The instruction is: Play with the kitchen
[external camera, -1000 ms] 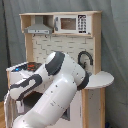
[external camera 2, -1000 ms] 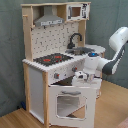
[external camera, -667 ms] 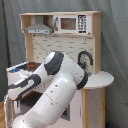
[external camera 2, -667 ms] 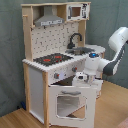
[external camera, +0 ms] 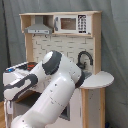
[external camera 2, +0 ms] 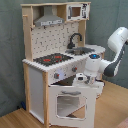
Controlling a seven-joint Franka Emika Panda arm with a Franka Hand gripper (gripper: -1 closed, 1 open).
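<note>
Second exterior view: hand [external camera 2: 80, 78] at the kitchen's [external camera 2: 52, 60] front edge above the oven door [external camera 2: 70, 102], finger spread unclear.

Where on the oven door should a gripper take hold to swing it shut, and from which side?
Grip the oven door at its free right edge, beside the window. In the second exterior view it hangs open, swung outward and apparently hinged along its left side, so the right edge gives the most leverage. Come from the front and above, then push it level, back towards the kitchen. The gripper sits just above the door's top edge.
</note>
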